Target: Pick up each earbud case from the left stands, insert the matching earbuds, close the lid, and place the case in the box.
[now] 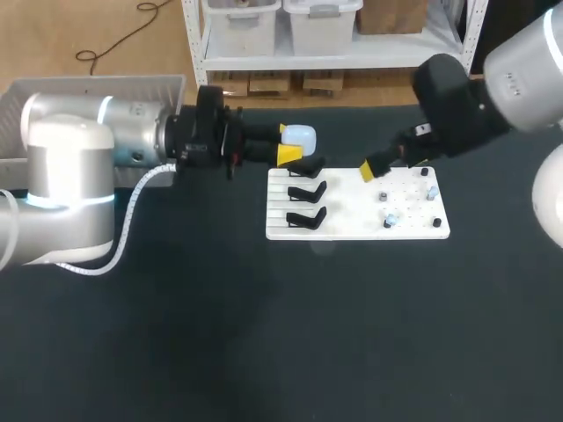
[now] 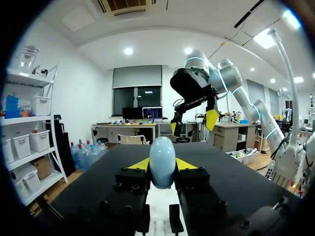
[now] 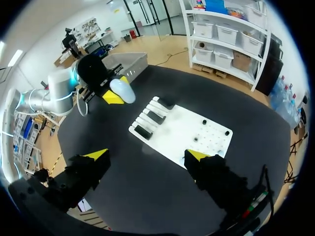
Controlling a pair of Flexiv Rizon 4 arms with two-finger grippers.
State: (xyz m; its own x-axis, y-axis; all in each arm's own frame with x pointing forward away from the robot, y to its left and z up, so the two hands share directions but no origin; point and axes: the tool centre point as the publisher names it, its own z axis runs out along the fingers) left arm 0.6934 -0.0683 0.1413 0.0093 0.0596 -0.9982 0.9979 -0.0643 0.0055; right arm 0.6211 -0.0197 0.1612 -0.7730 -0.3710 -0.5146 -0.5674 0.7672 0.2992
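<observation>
A pale blue, egg-shaped earbud case (image 1: 300,136) is held above the far left corner of the white board (image 1: 352,230), its lid closed. My left gripper (image 1: 288,144) is shut on it from two sides. In the left wrist view the case (image 2: 162,150) sits between the yellow tips of my left gripper (image 2: 162,166). Three black stands (image 1: 306,191) on the board's left part hold nothing. Small earbuds (image 1: 388,217) sit on pegs on its right part. My right gripper (image 1: 374,169) hovers open over the board's far edge. In its own view the right gripper (image 3: 147,155) is well above the board (image 3: 209,142).
A grey open box (image 1: 97,89) stands at the table's far left, behind my left arm; it also shows in the right wrist view as the box (image 3: 132,63). The dark tabletop (image 1: 264,334) spreads wide in front of the board.
</observation>
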